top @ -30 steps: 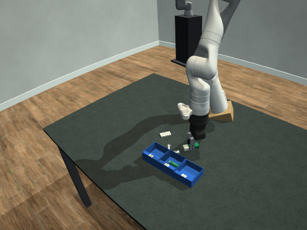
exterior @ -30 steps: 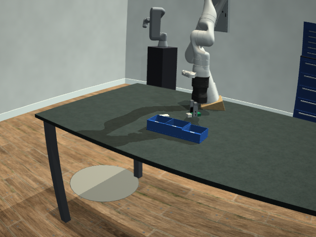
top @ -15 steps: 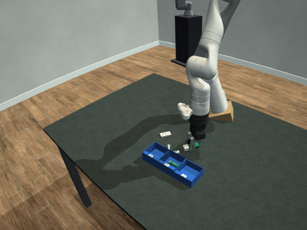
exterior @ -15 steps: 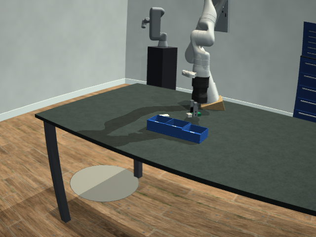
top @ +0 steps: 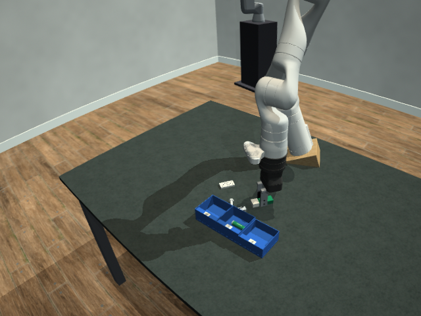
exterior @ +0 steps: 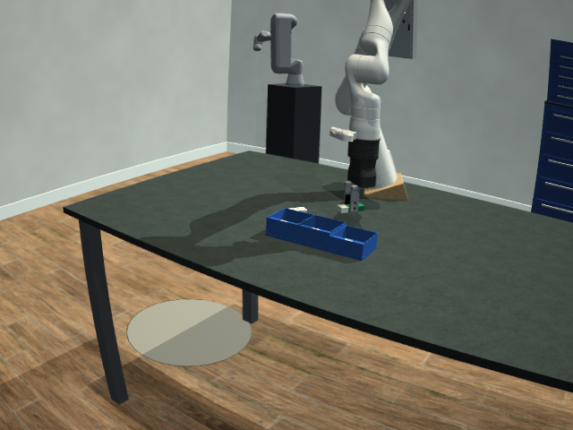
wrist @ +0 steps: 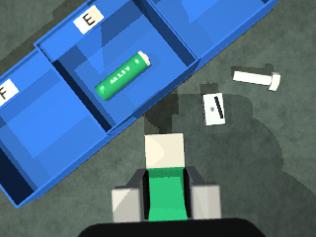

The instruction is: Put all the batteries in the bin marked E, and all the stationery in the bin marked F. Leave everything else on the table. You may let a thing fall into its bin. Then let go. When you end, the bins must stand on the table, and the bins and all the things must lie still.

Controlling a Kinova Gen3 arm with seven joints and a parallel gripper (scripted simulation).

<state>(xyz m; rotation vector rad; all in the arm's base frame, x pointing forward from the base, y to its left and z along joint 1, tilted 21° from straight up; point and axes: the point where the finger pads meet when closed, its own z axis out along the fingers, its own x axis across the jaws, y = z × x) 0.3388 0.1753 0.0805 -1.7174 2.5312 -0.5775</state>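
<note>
Jaws are clenched on a green-and-cream eraser [wrist: 165, 163], whose cream end sticks out past the fingertips, held above the worktop [top: 339, 220] just beside the blue bins [top: 268, 249]. In the wrist view the eraser is near the outer wall of bin E [wrist: 89, 21], which holds a green battery [wrist: 122, 75], with bin F [wrist: 6, 92] next to it. A white bolt [wrist: 257, 78] and a small white pencil sharpener lie on the worktop close by.

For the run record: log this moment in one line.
tool: shut on green-and-white eraser | position: beside tray, above table | bin E: one battery | bin F: no items seen
</note>
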